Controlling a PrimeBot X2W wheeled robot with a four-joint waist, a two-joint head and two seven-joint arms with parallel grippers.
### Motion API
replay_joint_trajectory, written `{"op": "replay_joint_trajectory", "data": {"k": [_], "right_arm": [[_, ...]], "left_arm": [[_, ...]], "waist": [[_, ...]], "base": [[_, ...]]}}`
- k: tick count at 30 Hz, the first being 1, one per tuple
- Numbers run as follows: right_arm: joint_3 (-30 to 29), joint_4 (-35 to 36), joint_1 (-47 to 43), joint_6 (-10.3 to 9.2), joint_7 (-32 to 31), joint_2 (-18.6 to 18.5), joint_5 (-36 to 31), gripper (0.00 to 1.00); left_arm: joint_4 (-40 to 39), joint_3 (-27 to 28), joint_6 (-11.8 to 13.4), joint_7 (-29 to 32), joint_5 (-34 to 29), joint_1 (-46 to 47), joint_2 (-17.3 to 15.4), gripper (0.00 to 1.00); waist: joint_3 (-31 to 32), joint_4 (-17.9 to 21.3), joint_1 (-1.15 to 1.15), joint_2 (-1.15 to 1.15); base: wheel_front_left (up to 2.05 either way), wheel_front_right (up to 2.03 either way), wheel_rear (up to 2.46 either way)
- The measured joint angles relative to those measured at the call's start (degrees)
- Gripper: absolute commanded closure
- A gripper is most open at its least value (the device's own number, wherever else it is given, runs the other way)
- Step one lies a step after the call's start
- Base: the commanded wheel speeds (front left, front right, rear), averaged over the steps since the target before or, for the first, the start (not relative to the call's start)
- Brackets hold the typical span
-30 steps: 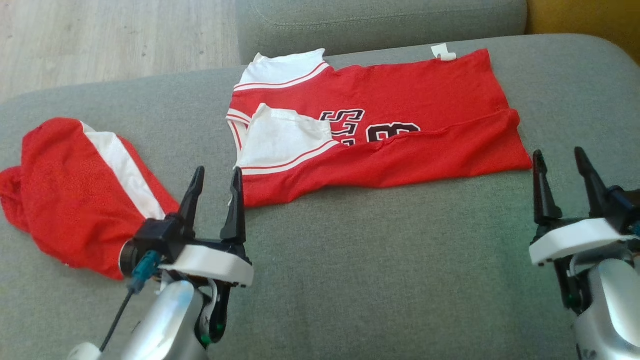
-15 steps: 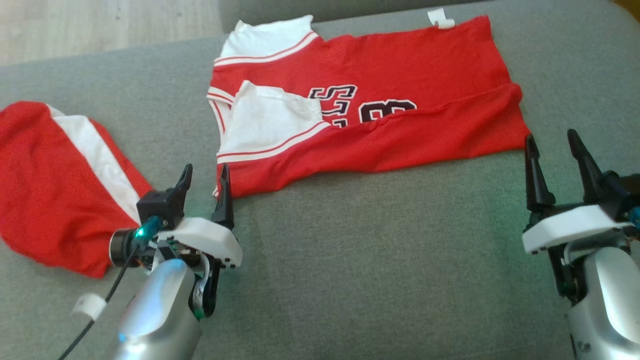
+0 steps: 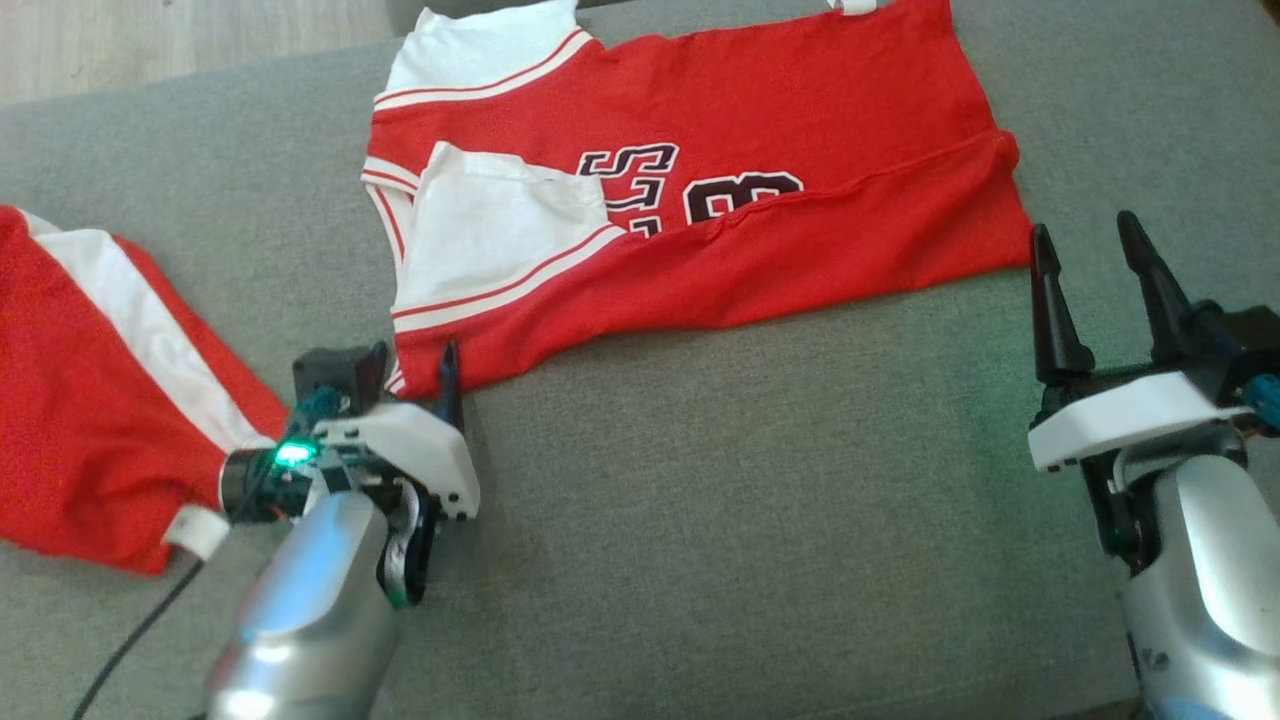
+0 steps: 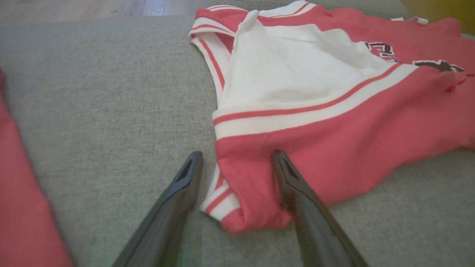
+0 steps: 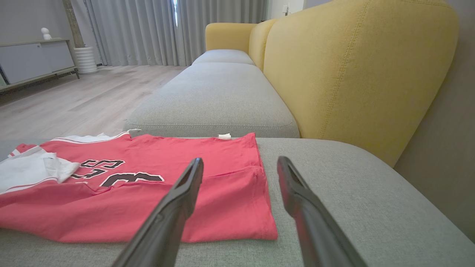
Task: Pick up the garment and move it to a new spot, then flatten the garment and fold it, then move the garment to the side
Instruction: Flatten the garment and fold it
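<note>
Left gripper (image 3: 414, 352): black tapering fingers (image 3: 450, 378), white plastic mount (image 3: 415, 455), glowing green light (image 3: 292, 455), black cable (image 3: 140, 635)
Right gripper (image 3: 1084, 226): black fingers, white mount (image 3: 1130, 415)
Forearms (image 3: 310, 610): glossy silver shells

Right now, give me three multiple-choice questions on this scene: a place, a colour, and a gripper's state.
1. Where is the left gripper?
A. at the jersey's near left corner
B. at its far right corner
C. on its printed number

2. What colour is the sofa backrest?
A. blue
B. black
C. yellow

3. What state is the right gripper in?
A. shut on the jersey
B. open, empty
C. shut, empty

Answers: A, its fingers straddle that corner; C, the right wrist view shows it yellow; B, its jaws stand apart, gripping nothing.
</note>
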State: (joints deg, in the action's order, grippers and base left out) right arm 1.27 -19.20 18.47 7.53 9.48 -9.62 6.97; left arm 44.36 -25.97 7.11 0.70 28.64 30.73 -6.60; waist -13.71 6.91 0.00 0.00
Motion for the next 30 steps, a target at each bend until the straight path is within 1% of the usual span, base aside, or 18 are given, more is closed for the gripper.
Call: {"op": "replay_joint_trajectory", "data": {"k": [4, 5, 6, 7, 8, 11, 14, 17, 21, 26, 30], "right_arm": [[0.2, 0.0, 0.7, 0.00, 0.0, 0.0, 0.0, 0.00], [0.2, 0.0, 1.0, 0.00, 0.0, 0.0, 0.0, 0.00], [0.2, 0.0, 1.2, 0.00, 0.0, 0.0, 0.0, 0.00], [0.2, 0.0, 1.4, 0.00, 0.0, 0.0, 0.0, 0.00], [0.2, 0.0, 1.5, 0.01, 0.0, 0.0, 0.0, 0.00], [0.1, -0.2, 2.1, 0.00, -0.4, 0.0, 0.0, 0.00], [-0.5, -0.9, 2.4, 0.00, -1.0, -0.1, -0.6, 0.00], [-1.3, -2.2, 2.8, 0.00, -2.6, -0.1, -1.4, 0.00], [-3.0, -5.0, 4.9, 0.01, -6.2, -0.2, -3.2, 0.00], [-6.6, -10.2, 8.4, 0.00, -11.2, -0.1, -5.3, 0.00], [-9.6, -15.2, 11.0, 0.00, -14.9, 0.0, -8.2, 0.00]], "left_arm": [[0.8, -1.2, -0.2, 3.1, -0.8, 1.6, -0.3, 0.00], [0.9, -1.9, -0.8, 4.4, -1.0, 2.1, -0.4, 0.02], [0.9, -2.2, -1.3, 5.4, -1.0, 2.6, -0.5, 0.44], [1.0, -2.4, -1.8, 6.5, -1.0, 3.1, -0.6, 0.79], [1.0, -2.6, -2.4, 7.5, -1.0, 3.6, -0.8, 1.00], [0.9, -3.5, -2.8, 8.5, -1.0, 4.0, -0.8, 1.00], [0.5, -3.5, -2.8, 7.9, -0.9, 3.9, -0.8, 1.00], [-0.5, -3.3, -2.5, 5.1, -0.9, 2.6, -0.7, 1.00], [-2.9, -3.3, -2.3, 0.4, -0.9, 0.6, -0.5, 1.00], [-7.3, -2.8, -2.4, -4.9, -0.9, 0.6, -0.4, 1.00], [-10.1, -2.8, -2.6, -7.7, -0.9, 0.6, -0.3, 1.00]], "waist": [[-0.4, 0.4, 0.00, 0.00], [-0.6, 0.5, 0.00, 0.00], [-0.7, 0.5, -0.01, 0.00], [-0.7, 0.6, 0.00, 0.00], [-0.8, 0.6, 0.00, 0.00], [-0.7, 0.3, 0.00, 0.00], [-0.5, -0.2, 0.00, 0.00], [0.0, -1.0, 0.00, 0.00], [0.3, -2.1, 0.00, 0.00], [0.3, -3.5, 0.00, 0.00], [-0.2, -4.6, 0.00, 0.00]], "base": [[0.00, 0.00, 0.00], [0.00, 0.00, 0.00], [0.00, 0.00, 0.00], [0.00, 0.00, 0.00], [0.00, 0.00, 0.00], [0.00, 0.00, 0.00], [0.00, 0.00, 0.00], [0.00, 0.00, 0.00], [0.00, 0.00, 0.00], [0.00, 0.00, 0.00], [0.00, 0.00, 0.00]]}}
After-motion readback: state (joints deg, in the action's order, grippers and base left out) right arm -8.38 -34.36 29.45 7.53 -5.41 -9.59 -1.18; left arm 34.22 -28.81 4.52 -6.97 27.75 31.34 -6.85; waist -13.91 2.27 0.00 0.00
